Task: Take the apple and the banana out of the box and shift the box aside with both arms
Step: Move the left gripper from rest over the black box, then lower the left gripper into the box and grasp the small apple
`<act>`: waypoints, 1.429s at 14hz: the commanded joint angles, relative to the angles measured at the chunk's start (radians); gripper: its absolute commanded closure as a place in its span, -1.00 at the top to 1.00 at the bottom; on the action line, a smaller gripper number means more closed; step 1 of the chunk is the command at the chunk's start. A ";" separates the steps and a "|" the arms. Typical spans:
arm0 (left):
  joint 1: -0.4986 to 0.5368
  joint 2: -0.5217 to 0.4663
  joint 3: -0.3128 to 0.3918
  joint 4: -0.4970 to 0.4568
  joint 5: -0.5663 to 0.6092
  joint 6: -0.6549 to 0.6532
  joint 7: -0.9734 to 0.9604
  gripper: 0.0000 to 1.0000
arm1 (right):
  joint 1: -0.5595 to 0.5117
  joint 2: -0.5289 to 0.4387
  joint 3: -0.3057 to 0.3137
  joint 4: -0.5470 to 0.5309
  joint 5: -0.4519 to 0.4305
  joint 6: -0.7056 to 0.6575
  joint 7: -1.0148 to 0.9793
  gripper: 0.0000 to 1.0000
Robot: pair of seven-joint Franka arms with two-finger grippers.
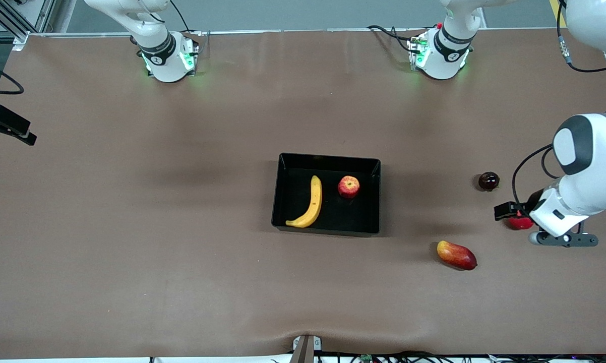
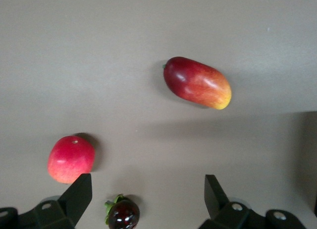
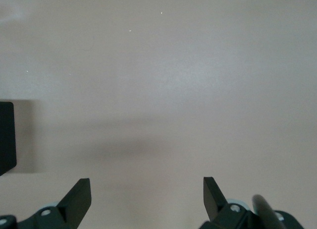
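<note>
With both grippers' fingers apart and empty, the light, firm apple (image 1: 349,186) suits a grip across its middle, the banana (image 1: 310,202) midway, the glossy box (image 1: 283,194) by its rims.

The white jointed left arm (image 1: 585,166) bends down at its end of the table. Its black two-finger left gripper (image 2: 147,197) hangs in the air with fingers (image 2: 79,192) spread wide, holding nothing. The black right gripper (image 3: 147,197) is also up, spread wide and holding nothing.
</note>
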 commanded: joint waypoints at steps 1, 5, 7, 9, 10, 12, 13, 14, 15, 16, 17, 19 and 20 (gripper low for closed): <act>-0.076 0.002 -0.004 0.009 0.018 0.002 -0.095 1.00 | -0.006 0.040 0.010 0.012 0.014 -0.002 -0.009 1.00; -0.242 0.002 -0.004 0.011 0.016 -0.009 -0.229 1.00 | -0.015 0.105 0.010 0.014 0.014 -0.003 -0.011 1.00; -0.323 0.028 -0.004 0.015 0.018 -0.007 -0.357 1.00 | -0.015 0.105 0.010 0.014 0.014 -0.003 -0.011 1.00; -0.420 0.081 -0.004 0.055 0.009 -0.003 -0.474 1.00 | -0.015 0.105 0.010 0.014 0.014 -0.003 -0.011 1.00; -0.466 0.118 -0.004 0.080 0.009 -0.003 -0.534 1.00 | -0.015 0.105 0.010 0.015 0.014 -0.003 -0.011 1.00; -0.535 0.189 -0.004 0.124 0.007 -0.001 -0.670 1.00 | -0.015 0.105 0.010 0.014 0.014 -0.003 -0.011 1.00; -0.558 0.206 -0.004 0.124 0.007 0.002 -0.727 1.00 | -0.017 0.105 0.010 0.014 0.015 -0.003 -0.011 1.00; -0.577 0.220 -0.004 0.124 0.013 0.006 -0.758 1.00 | -0.017 0.105 0.010 0.014 0.015 -0.003 -0.011 1.00; -0.595 0.235 -0.002 0.117 0.013 0.014 -0.775 1.00 | -0.017 0.105 0.010 0.014 0.014 -0.003 -0.011 1.00; -0.600 0.255 -0.002 0.114 0.013 0.019 -0.803 1.00 | -0.017 0.105 0.010 0.014 0.014 -0.003 -0.011 1.00; -0.607 0.275 -0.004 0.114 0.015 0.020 -0.839 1.00 | -0.017 0.105 0.010 0.014 0.015 -0.003 -0.011 1.00; -0.627 0.306 -0.002 0.109 0.018 0.025 -0.876 1.00 | -0.018 0.107 0.010 0.014 0.015 -0.005 -0.011 1.00; -0.632 0.309 -0.002 0.097 0.018 0.026 -0.881 1.00 | -0.018 0.107 0.010 0.014 0.015 -0.005 -0.011 1.00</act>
